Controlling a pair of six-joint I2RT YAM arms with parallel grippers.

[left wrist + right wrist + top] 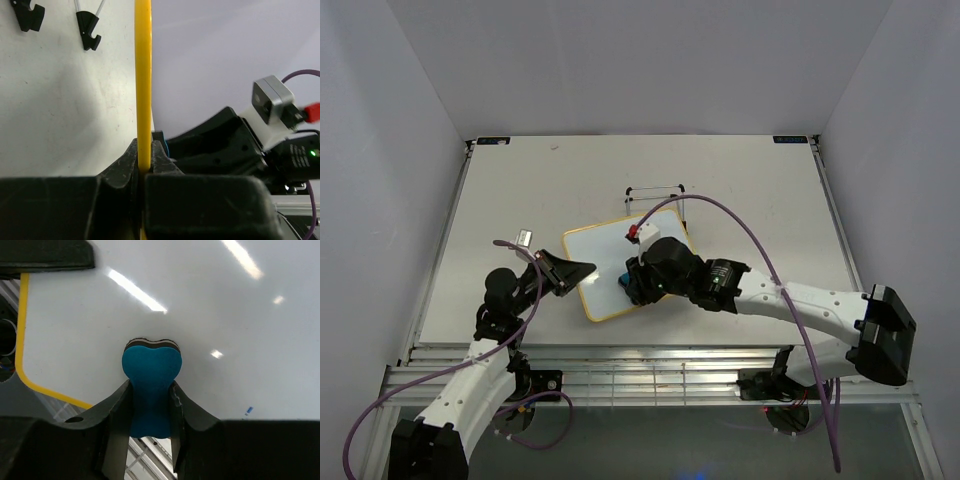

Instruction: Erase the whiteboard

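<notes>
- The right gripper's (pixel 151 401) fingers pinch the waist of the blue eraser (pixel 151 371), whose pad is pressed onto the whiteboard (pixel 210 315).
- A small blue mark (pixel 248 410) sits near the eraser.
- The left gripper (pixel 144 172) is clamped on the board's yellow frame at its left edge.
- The right arm reaches in from the right with its wrist bent down, and the left arm comes in low from the left.
- The board is held skewed above the table (pixel 520 190), with the black wire stand (pixel 655 189) just behind it.
- A purple cable (pixel 750 235) arches over the right arm.

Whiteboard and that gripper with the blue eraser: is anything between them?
Nothing visible. The right gripper holds the eraser with its tip seemingly on the whiteboard; the left gripper clamps the board's yellow frame.
</notes>
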